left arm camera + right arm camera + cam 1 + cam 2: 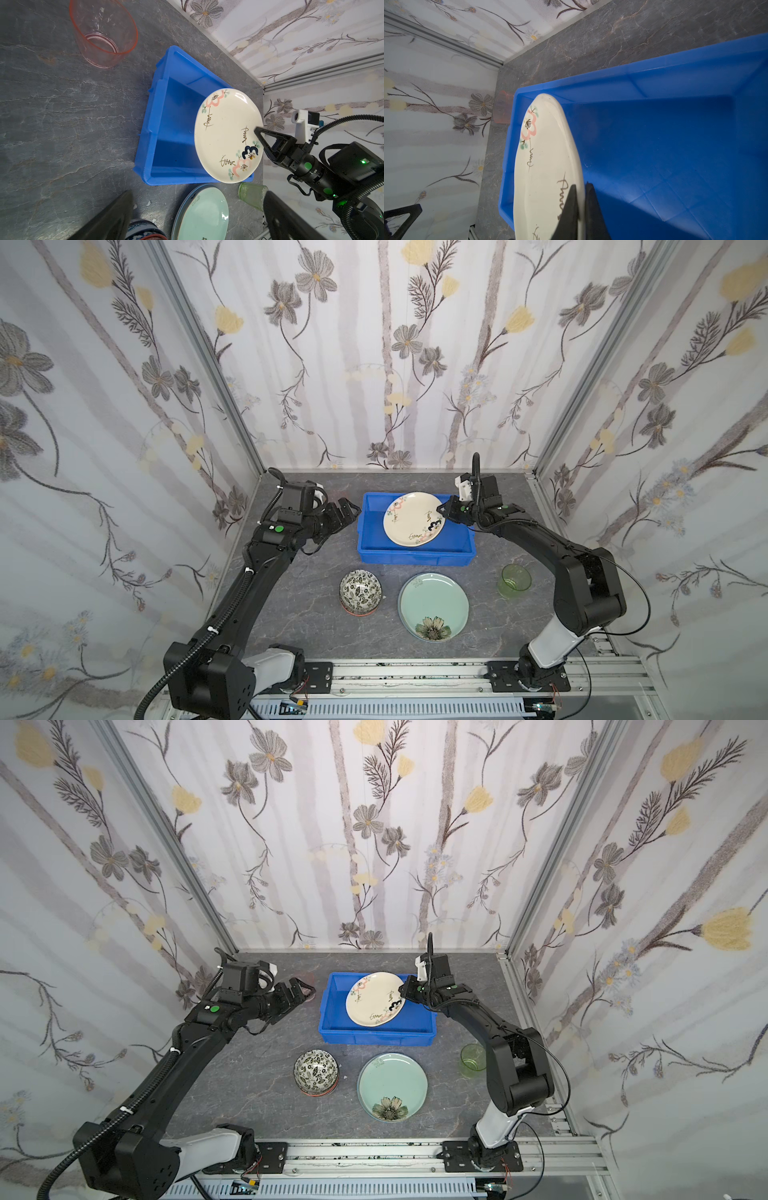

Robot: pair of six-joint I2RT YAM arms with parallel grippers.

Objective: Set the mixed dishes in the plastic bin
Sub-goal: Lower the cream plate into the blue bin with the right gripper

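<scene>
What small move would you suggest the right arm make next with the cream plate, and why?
Probably lower it a little before opening: the right gripper is shut on the rim of the cream plate, which hangs tilted over the blue bin.

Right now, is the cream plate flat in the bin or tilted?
Tilted: the cream plate slants over the blue bin, rim pinched by the right gripper.

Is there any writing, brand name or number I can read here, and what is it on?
Cream plate: brown script-like squiggles, not readable as words.
Pale green plate: small mark near its rim, too small to read.
Left arm: tiny white mark beside a green dot, too small to read.
No other text shows.
</scene>
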